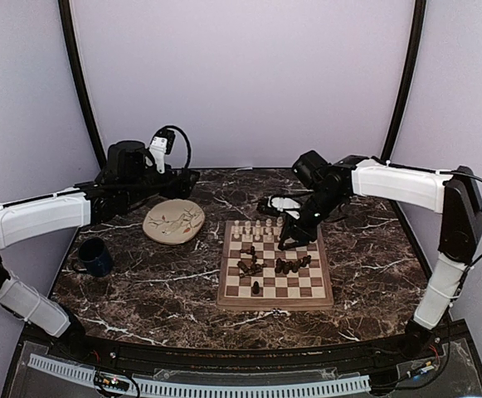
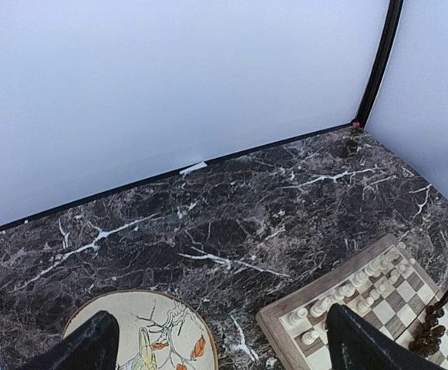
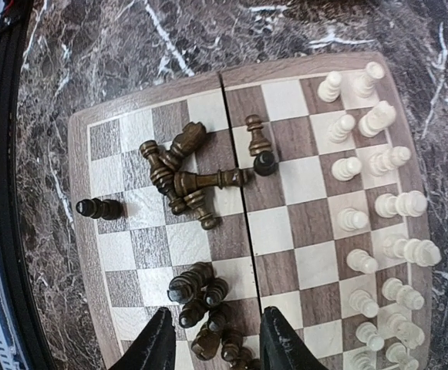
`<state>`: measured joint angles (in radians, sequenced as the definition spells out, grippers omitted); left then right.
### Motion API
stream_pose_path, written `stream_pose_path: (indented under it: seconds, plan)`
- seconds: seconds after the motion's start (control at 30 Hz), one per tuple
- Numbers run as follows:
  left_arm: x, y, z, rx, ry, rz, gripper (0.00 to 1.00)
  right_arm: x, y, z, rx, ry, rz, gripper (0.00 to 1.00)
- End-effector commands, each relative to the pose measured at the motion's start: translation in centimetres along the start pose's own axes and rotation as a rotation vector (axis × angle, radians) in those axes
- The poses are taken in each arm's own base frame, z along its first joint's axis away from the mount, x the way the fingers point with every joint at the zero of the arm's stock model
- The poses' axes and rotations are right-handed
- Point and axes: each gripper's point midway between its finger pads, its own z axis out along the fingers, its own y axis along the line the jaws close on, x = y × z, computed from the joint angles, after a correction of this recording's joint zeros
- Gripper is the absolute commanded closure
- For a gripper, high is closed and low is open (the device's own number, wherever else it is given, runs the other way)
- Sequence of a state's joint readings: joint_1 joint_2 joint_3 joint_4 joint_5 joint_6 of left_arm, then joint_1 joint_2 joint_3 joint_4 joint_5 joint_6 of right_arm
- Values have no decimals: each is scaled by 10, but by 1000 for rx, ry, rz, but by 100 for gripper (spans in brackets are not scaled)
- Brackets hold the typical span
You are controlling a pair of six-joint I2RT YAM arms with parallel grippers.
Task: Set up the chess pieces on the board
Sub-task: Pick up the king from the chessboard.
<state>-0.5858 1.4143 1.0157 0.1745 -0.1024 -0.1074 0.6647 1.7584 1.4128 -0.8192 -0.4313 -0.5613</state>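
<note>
Right gripper [image 3: 215,311] hangs open over the toppled dark pieces [image 3: 197,289] on the board [image 3: 123,131] -- heap sits well below its jaws. Left gripper [image 2: 220,314], spread empty, is well off by the plate [image 2: 170,324].

**Desk** [image 1: 141,290]: one, in front of you. Dark brown marble-pattern top with white veins and a slight sheen.

**Back wall** [image 1: 241,83]: one plain pale panel with a faint lilac tint. It meets the desk along a thin black seam [image 2: 131,185].

**Side walls**: two, the same pale finish, one to your left [image 1: 17,99] and one to your right [image 1: 464,83].

**Corner struts**: two black curved bars, left [image 1: 79,79] and right [image 1: 405,79]. They rise from the far desk corners and lean outward toward the top.

**White scrap** [image 2: 194,167]: one small piece lying at the foot of the back wall.

**Perforated strip** [image 1: 224,385]: one white slotted strip along the near edge, below the desk top.

**Light**: soft and even, with dim reflections on the desk.
</note>
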Motion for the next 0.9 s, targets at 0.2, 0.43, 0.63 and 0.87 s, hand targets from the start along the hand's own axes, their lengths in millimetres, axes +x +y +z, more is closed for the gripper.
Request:
stream_pose_path:
  seconds: [0.2,0.43,0.63,0.87]
  plan:
    - [-37,-11,-22,59,-101,51,10,9,15,34,-12,173,-64,61]
    - [-37,-12,-22,63,-97,61,11,16,23,49,-33,219,-82,60]
    - [-33,-13,-19,64,-86,65,11,18,25,51,-33,235,-86,66]
    - [-28,-13,-14,64,-69,75,12,24,28,52,-17,258,-97,69]
